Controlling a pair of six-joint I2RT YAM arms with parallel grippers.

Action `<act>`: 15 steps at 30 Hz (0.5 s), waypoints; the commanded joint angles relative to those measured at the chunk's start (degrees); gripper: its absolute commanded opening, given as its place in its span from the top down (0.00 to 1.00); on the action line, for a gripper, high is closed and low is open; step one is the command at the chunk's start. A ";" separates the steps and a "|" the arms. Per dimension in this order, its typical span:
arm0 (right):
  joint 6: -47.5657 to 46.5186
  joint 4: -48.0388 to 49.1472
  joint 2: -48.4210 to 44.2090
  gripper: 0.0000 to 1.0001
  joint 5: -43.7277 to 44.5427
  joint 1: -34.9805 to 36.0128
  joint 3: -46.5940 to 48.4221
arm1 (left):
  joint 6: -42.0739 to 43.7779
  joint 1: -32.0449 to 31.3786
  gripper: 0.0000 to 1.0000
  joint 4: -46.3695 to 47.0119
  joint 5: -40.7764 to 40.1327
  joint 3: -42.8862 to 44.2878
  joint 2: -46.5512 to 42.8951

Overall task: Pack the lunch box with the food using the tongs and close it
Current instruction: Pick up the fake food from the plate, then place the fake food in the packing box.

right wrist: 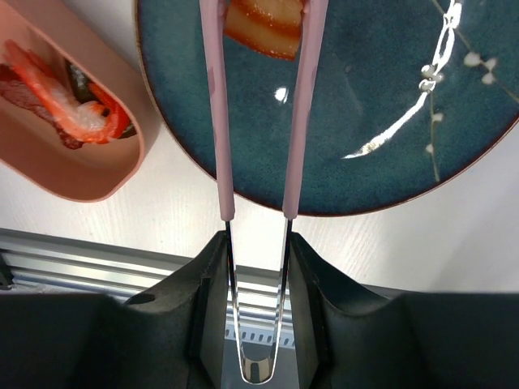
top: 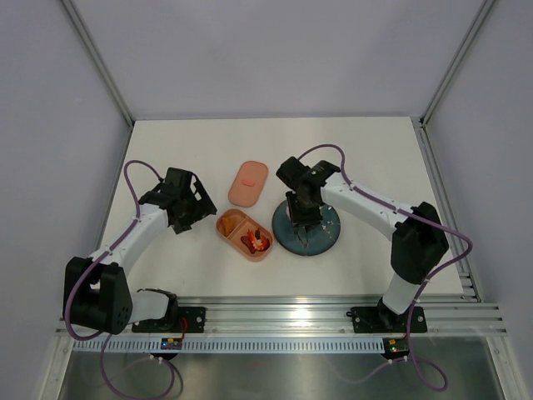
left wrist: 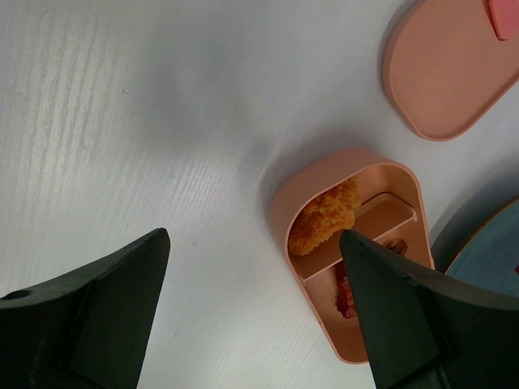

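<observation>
Nearest my right-wrist lens, the right gripper (right wrist: pixel 258 259) is clenched on the spring end of the tongs (right wrist: pixel 217 130). Their two pink arms run straight ahead from the fingers, out over the teal plate (right wrist: pixel 381 105). The food I'm after, a red-and-orange streaked slice (right wrist: pixel 263 28), lies dead ahead on that same axis, between the arms at their far end. Both arms overlap its edges, but the tips are cut off by the frame, so I can't tell whether it is truly pinched. The lunch box base (right wrist: pixel 77 174) sits just beside the plate's rim, to the left of the tongs in this view, with a shrimp (right wrist: pixel 77 113) already in its nearer compartment. I judge the carry to be a lift and a short swing left, and the right arm is nearer. The left gripper (left wrist: pixel 253 243) hangs spread wide and empty by the box's other end, where a fried orange piece (left wrist: pixel 324 215) sits. The lid (left wrist: pixel 446 73) lies apart beyond.
</observation>
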 commanded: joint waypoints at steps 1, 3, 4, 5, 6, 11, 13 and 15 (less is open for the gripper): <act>-0.33 -2.39 -2.50 0.90 1.25 3.02 5.23 | -0.10 -0.14 0.10 2.24 0.48 -0.01 -0.37; -0.42 -2.66 -2.15 0.90 0.64 4.43 7.33 | -0.01 -0.14 0.10 2.24 0.39 0.07 -0.46; -0.42 -2.66 -1.71 0.90 0.46 5.92 8.04 | -0.10 -0.14 0.10 2.32 0.39 -0.10 -0.46; -0.50 -2.57 -1.44 0.90 0.11 6.71 8.57 | -0.10 -0.23 0.10 2.24 0.39 -0.02 -0.46; -0.42 -2.49 -1.18 0.91 -0.50 7.50 9.71 | -0.19 -0.14 0.10 2.24 0.39 -0.02 -0.46; -0.86 -0.99 1.19 0.90 -1.82 11.46 11.21 | -0.28 -0.14 0.10 2.24 0.39 -0.37 -0.72; -1.12 -0.21 2.68 0.90 -3.67 11.99 11.30 | -0.36 -0.14 0.10 2.15 0.30 -0.63 -0.90; -1.38 -0.03 3.74 0.90 -4.28 12.34 12.44 | -0.54 -0.23 0.10 2.32 0.39 -1.16 -1.07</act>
